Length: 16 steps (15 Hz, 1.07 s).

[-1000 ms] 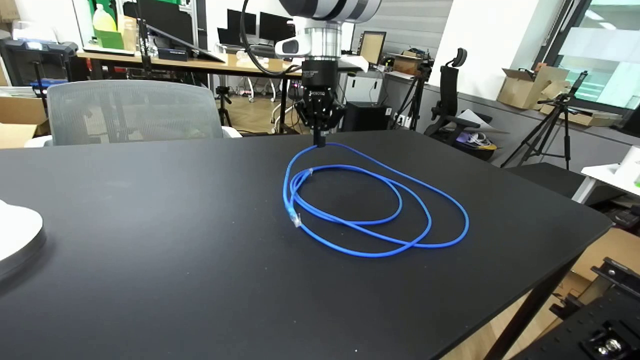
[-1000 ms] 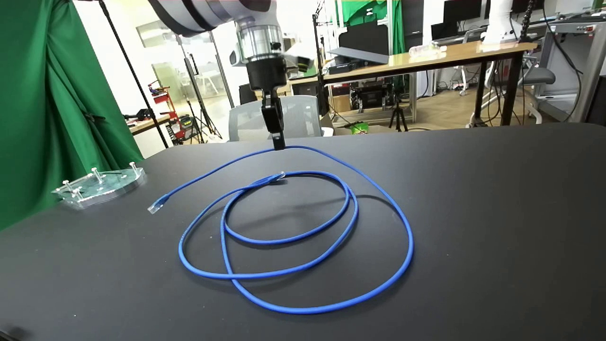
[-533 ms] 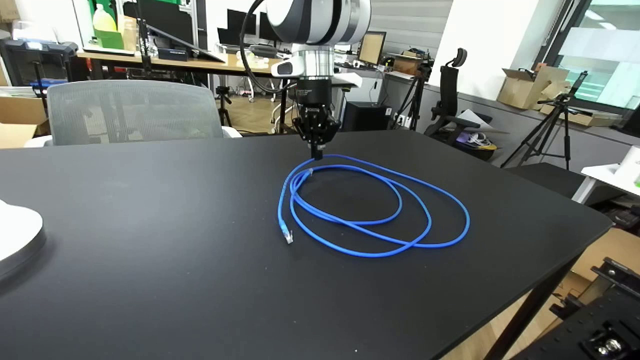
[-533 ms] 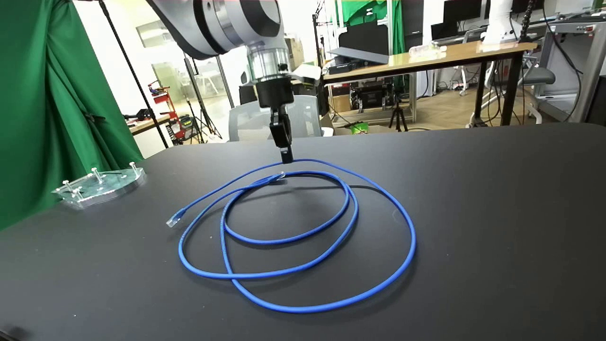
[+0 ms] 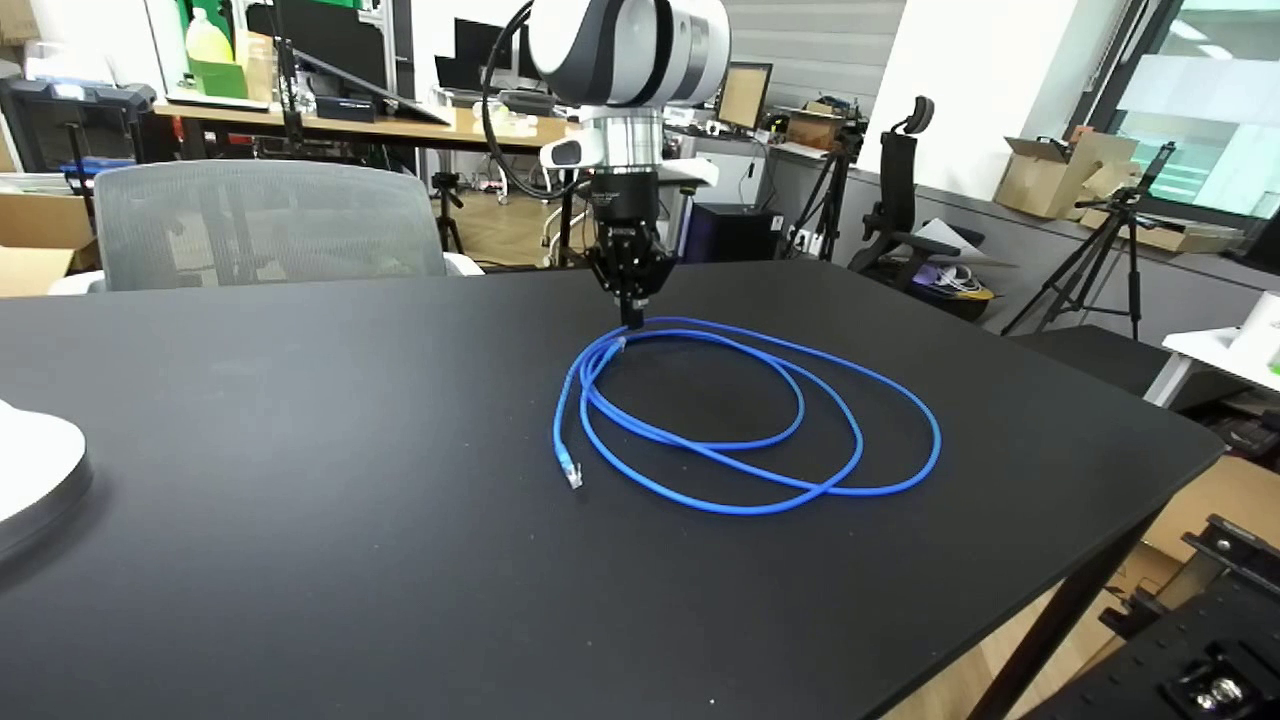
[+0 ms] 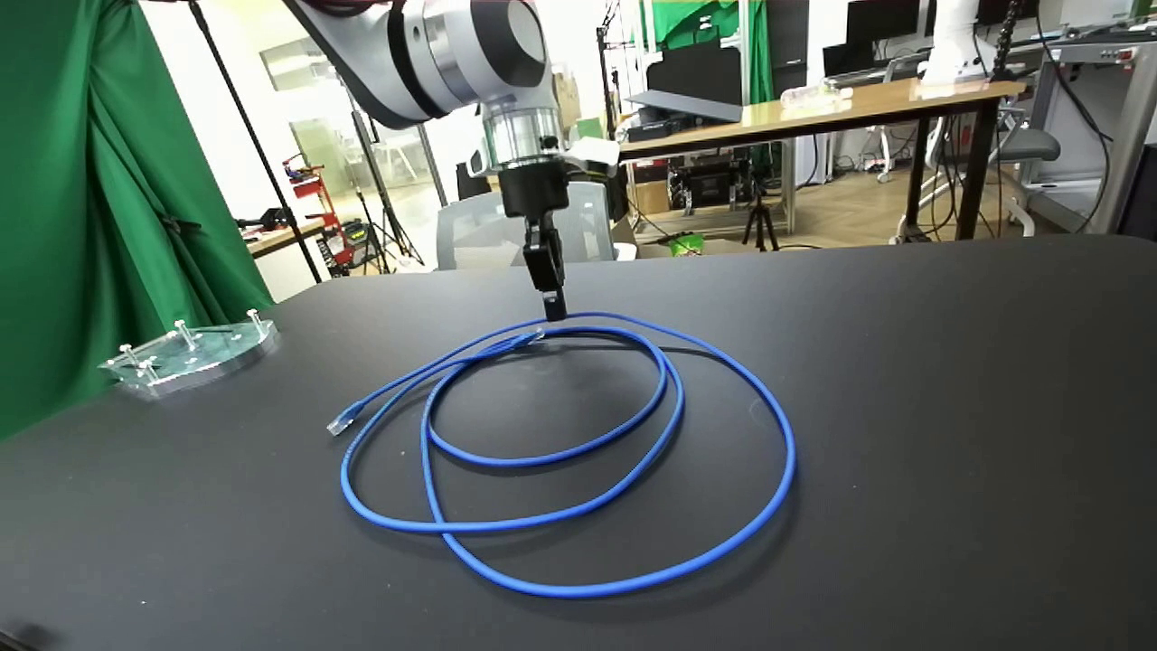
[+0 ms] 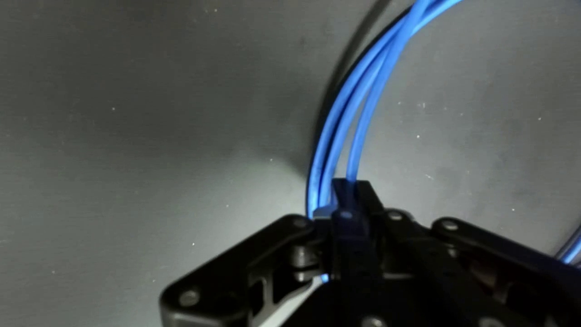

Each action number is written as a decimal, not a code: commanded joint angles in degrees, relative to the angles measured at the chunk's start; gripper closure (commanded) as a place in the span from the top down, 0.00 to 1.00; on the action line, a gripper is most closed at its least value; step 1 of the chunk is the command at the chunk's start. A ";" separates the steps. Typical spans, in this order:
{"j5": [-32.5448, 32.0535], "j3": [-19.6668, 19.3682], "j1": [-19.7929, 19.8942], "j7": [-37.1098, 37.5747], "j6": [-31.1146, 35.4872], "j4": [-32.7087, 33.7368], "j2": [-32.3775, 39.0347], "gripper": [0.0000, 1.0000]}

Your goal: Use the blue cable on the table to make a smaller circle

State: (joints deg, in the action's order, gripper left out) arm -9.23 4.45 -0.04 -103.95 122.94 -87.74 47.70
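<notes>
The work surface is a matte black table [image 5: 250, 560]; behind its far edge, at upper left in an exterior view, stand a grey mesh chair [image 5: 270, 225] and a wooden desk [image 5: 465, 128].

Containers: an open cardboard box [image 5: 1045, 185] sits at upper right, near the window [image 5: 1195, 130]; its contents are hard to make out. On the desk, a yellow bottle [image 5: 208, 45] shows above a green box [image 5: 218, 80]; whether it stands inside or behind cannot be determined.

The blue cable [image 6: 524, 462] lies in overlapping loops on the table, right of centre in that view and at the centre of the frame in an exterior view, with one plug [image 6: 340, 424] to the left of the loops. The gripper [image 7: 349, 188] is clamped on a strand of the cable at the far side of the loops.

Hidden or cut off: in the wrist view, two further strands pass left of the fingers and disappear beneath the gripper; another section is cut off at the right edge. The arm [image 6: 434, 54] leaves the top of the frame in both exterior views. A white object [image 5: 35, 465] is cut off by the left edge.
</notes>
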 commanded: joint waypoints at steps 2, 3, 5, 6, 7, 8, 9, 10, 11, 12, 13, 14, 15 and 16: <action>-0.78 -0.23 -0.47 2.52 -3.73 2.84 1.17 0.39; -0.81 -0.23 -0.49 2.77 -3.75 2.41 0.66 0.45; -0.56 -0.10 -0.35 3.37 -3.34 1.08 -0.71 0.59; -0.52 -0.09 -0.31 3.76 -2.89 0.20 -1.58 0.66; -0.18 0.11 -0.14 4.08 -2.82 -0.69 -2.55 0.73; 0.20 0.28 -0.03 4.64 -2.96 -1.51 -3.51 0.79; 0.90 0.39 0.01 5.89 -3.75 -2.09 -4.32 0.87; 1.36 0.30 -0.07 7.62 -4.37 -2.73 -5.22 0.92; 1.52 -0.03 -0.29 9.84 -5.38 -3.39 -6.23 0.98; 1.64 -0.29 -0.41 12.20 -5.90 -4.12 -7.23 1.00; 2.32 -0.38 -0.22 15.10 -5.84 -5.41 -8.60 1.00; 2.58 -0.42 -0.08 17.43 -5.27 -6.73 -9.86 1.00; 2.72 -0.49 0.11 19.82 -4.54 -8.49 -11.36 1.00; 2.71 -0.64 0.16 22.35 -3.92 -10.29 -12.79 1.00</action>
State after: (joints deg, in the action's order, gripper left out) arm -7.43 4.47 0.00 -89.18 117.46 -91.36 40.74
